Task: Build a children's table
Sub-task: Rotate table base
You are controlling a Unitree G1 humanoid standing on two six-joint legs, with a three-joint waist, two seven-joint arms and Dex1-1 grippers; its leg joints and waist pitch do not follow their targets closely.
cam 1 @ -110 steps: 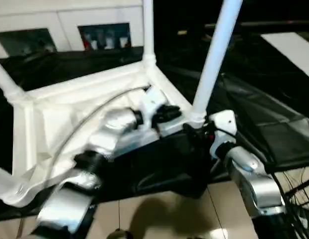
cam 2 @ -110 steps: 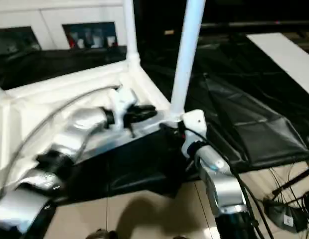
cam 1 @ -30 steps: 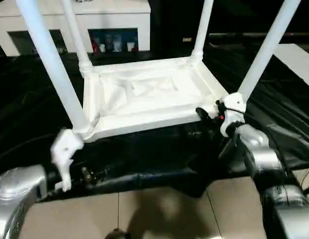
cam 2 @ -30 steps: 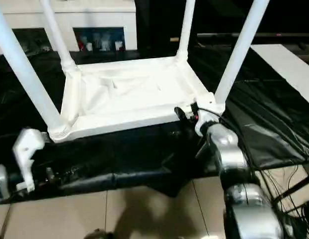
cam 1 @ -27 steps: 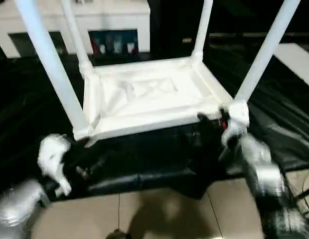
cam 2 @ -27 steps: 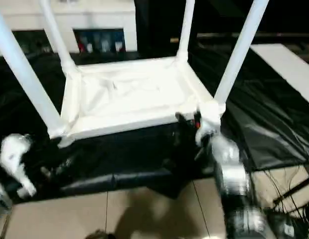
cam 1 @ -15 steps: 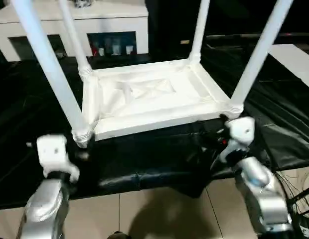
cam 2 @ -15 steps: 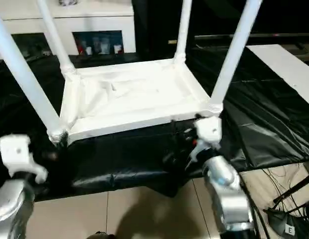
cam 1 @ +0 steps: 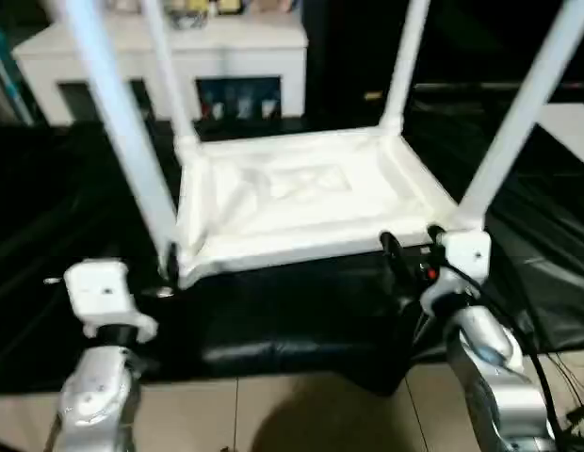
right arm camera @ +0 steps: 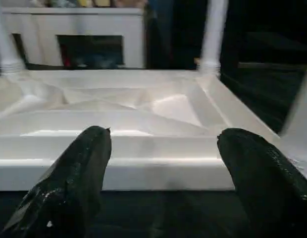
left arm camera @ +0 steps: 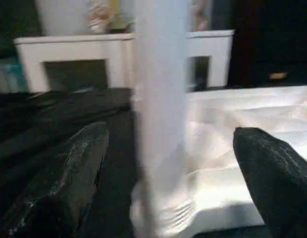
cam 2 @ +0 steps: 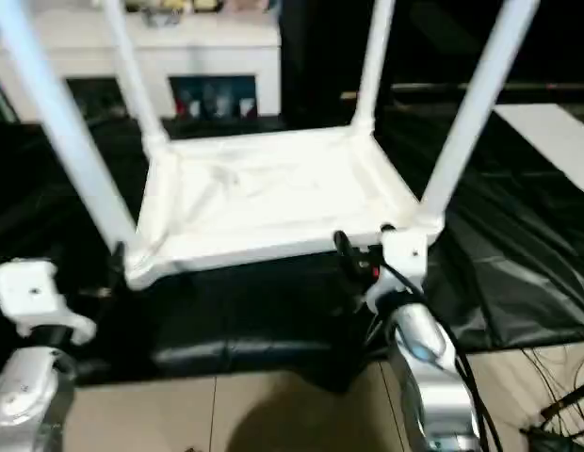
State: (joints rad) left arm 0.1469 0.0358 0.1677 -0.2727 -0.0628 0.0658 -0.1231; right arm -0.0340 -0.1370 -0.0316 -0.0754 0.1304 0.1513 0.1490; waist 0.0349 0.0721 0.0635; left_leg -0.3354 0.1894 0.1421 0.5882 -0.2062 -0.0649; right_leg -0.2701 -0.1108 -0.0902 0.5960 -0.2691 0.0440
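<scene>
On black sheeting spread over a raised worktop: children's table, upside down, underside up, all four legs standing in the corner sockets. Behind it, white cabinet with glass-fronted compartments. Left hand open, black fingers set wide on either side of the near left leg, not touching. Right hand open too, empty, facing the table's near edge by the near right corner. Tiled floor along the near side.
</scene>
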